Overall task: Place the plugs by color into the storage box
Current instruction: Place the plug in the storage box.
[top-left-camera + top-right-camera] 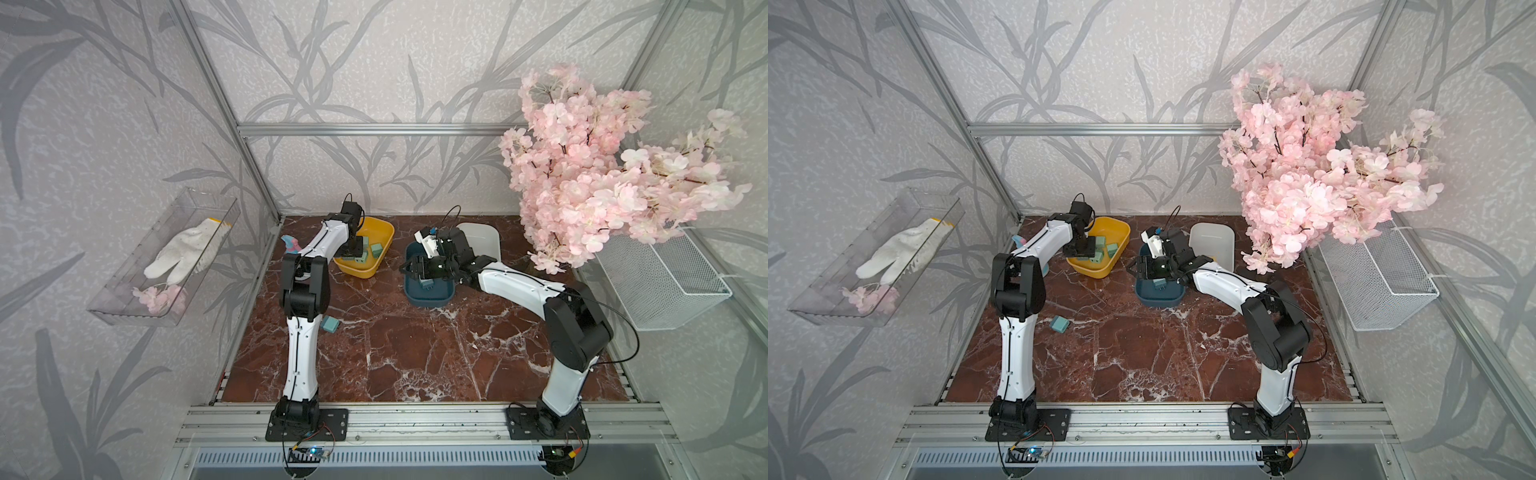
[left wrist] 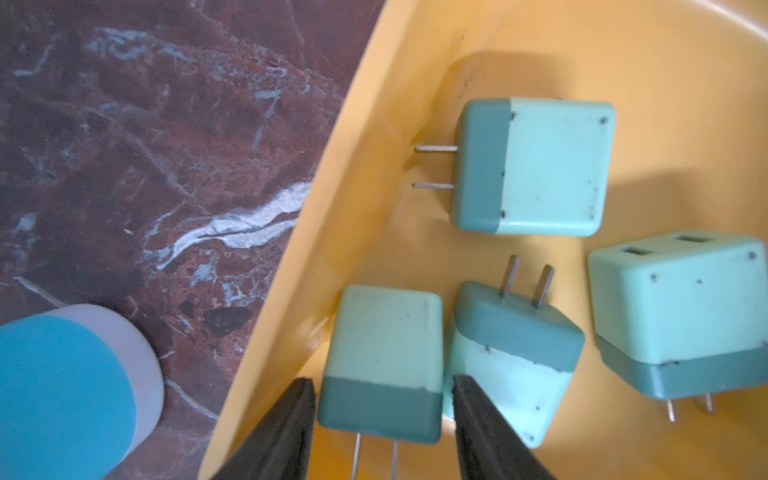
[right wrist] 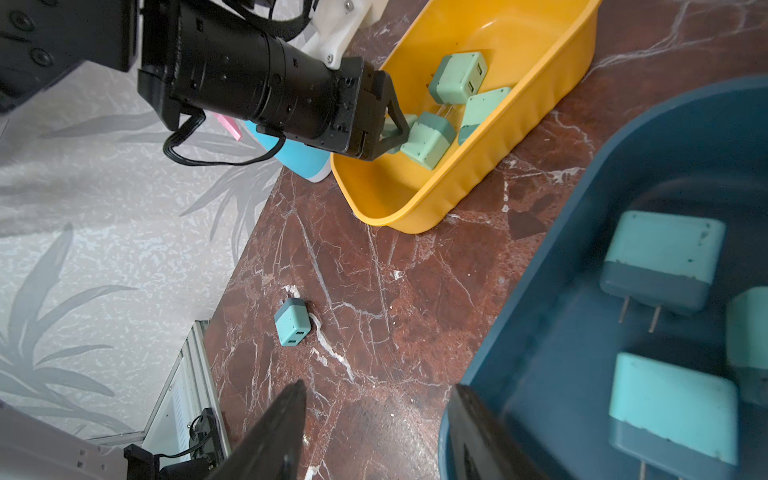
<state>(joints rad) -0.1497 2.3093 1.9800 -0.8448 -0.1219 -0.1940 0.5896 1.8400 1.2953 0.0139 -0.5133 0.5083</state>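
In both top views the left gripper reaches into the yellow bin among sage green plugs. The right gripper hangs at the dark blue bin. One lone teal plug lies on the marble tabletop.

Left wrist view: the spread fingers flank one green plug, with slim gaps on either side.

Right wrist view: the right gripper's jaws stand apart, holding nothing. Three teal plugs lie in the dark blue bin.

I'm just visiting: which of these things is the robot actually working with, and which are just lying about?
In the job: green plugs, yellow bin, teal plugs, blue bin, loose teal plug, white bin.
Lying about: spray bottle, glove, pink blossoms, wire basket.
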